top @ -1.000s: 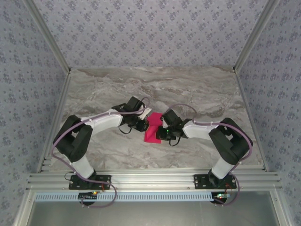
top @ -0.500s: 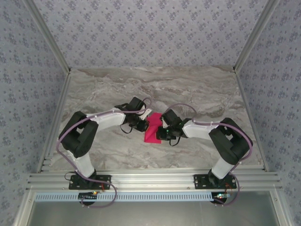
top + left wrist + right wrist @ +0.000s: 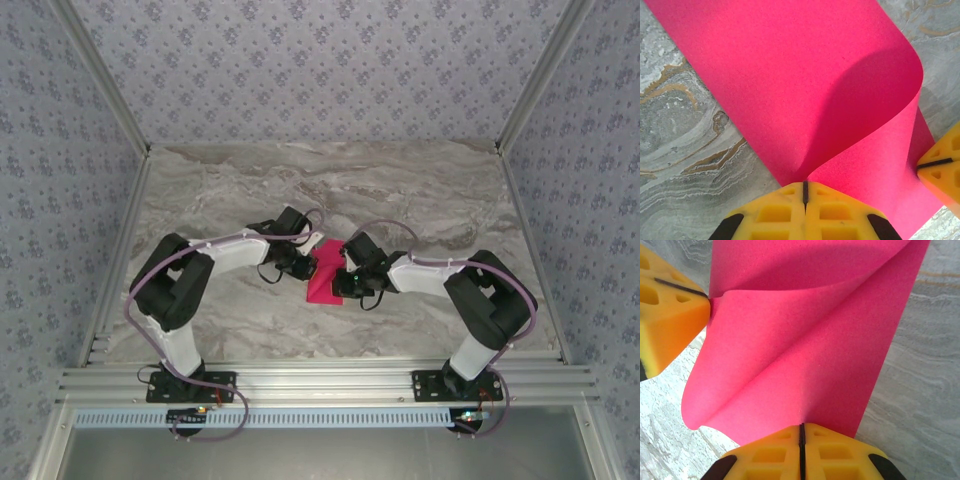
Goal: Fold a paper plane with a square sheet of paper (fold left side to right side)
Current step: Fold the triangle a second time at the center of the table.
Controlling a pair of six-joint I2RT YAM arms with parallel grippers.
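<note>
Left arm (image 3: 175, 290) elbow has swung in toward the pink sheet (image 3: 322, 285) over the last second; the sheet and right arm (image 3: 480, 295) look unchanged. Left claw (image 3: 805, 192) is clenched on the sheet's left edge and right claw (image 3: 801, 432) on its right edge, so both are grasping the same sheet, which bows up in a loose curl between them. Sheet sits roughly mid-table (image 3: 420, 190), near corner down on the marble, middle part lifted.
</note>
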